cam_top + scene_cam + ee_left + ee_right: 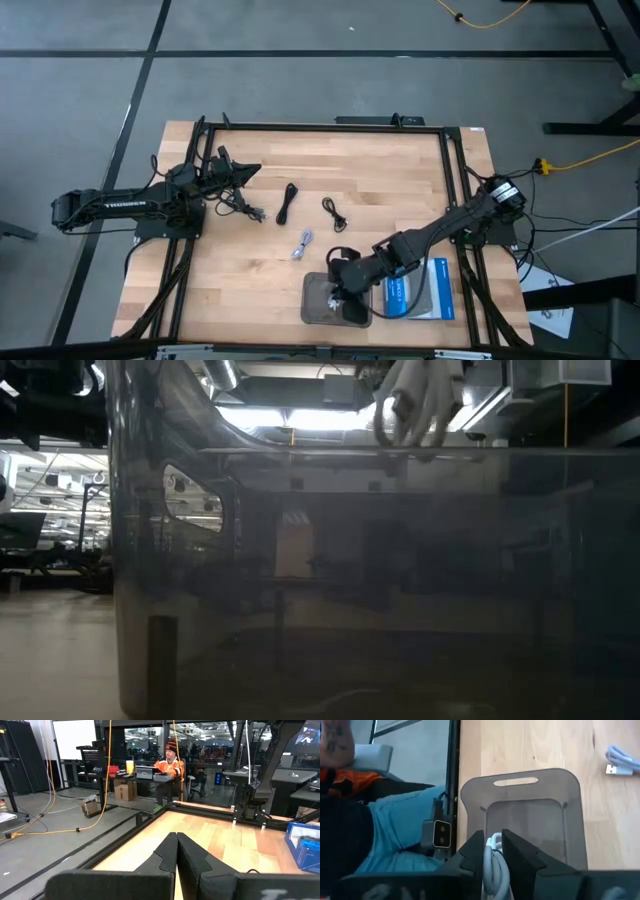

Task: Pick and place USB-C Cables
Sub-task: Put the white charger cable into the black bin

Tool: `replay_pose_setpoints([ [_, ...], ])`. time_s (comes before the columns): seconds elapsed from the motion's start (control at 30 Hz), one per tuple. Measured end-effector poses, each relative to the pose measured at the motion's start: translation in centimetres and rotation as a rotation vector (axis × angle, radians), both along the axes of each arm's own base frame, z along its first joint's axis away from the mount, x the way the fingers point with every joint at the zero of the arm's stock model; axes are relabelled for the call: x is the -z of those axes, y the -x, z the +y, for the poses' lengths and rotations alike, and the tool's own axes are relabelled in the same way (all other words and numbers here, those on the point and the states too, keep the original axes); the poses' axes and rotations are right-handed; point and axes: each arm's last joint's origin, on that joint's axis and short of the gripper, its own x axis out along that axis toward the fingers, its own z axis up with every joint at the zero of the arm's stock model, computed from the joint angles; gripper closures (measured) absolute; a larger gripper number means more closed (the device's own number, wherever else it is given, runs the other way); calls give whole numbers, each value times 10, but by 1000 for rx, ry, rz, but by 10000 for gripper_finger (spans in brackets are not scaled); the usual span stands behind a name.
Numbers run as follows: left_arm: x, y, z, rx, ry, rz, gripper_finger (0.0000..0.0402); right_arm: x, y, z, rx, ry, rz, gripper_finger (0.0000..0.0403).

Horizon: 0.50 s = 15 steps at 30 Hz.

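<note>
Right tool (492, 851) clamping white cable (495, 865), over grey tray (525, 805)

— What is seen up close?
— The left gripper (176, 851), fingers pressed together above the wooden table (225, 837).
— And farther off?
— A blue box (304, 844) is seen at the table's edge; a person (169, 767) is seated beyond.

The whole wooden table (300, 200) is seen from straight above. The low view sits outside the grey tray (520, 810), looking level through its wall. Each wrist view looks past its own fingers; tray and table are shared with the overhead view.
</note>
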Motion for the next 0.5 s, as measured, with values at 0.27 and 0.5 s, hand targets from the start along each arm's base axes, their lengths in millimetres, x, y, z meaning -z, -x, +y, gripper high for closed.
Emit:
replay_pose_setpoints([
  [0.27,0,0,0,0,0,3,401,-2,-6,-7,-52,-6,-34,331],
  [0.5,0,0,0,-5,-55,30,401,-2,-6,-7,-67,4,-45,331],
])
